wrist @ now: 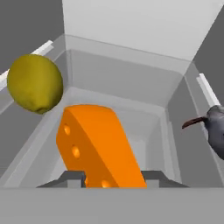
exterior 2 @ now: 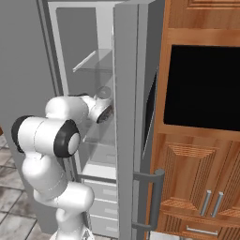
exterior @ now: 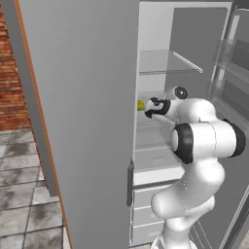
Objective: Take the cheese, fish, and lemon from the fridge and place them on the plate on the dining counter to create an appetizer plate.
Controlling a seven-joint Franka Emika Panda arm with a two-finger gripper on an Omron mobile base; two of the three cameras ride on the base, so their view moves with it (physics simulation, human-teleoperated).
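Reaching into the open fridge (exterior: 194,34), the tool (wrist: 114,177) has its two dark fingertips (wrist: 72,178) open wide on either side of the cheese (wrist: 98,146), an orange wedge with small holes that stands tilted between them, its lower end between the open tips. From the hand camera the cheese rises up and to the left from between the tips, in front of the white back wall and grey side walls of the fridge compartment. Up and to the left of the cheese, apart from it, sits the lemon (wrist: 35,83), a round yellow-green fruit near the left wall. At the right edge a dark grey shape with a thin brownish point (wrist: 214,129) shows partly; it may be the fish, though too little of it shows to be sure. In the left base view the white arm (exterior: 204,138) stretches into the fridge past the grey door (exterior: 82,121), and a spot of yellow, the lemon (exterior: 140,104), shows just ahead of the hand. The right base view shows wooden cabinets (exterior 2: 201,187) beside the fridge and a dark oven window (exterior 2: 204,86).
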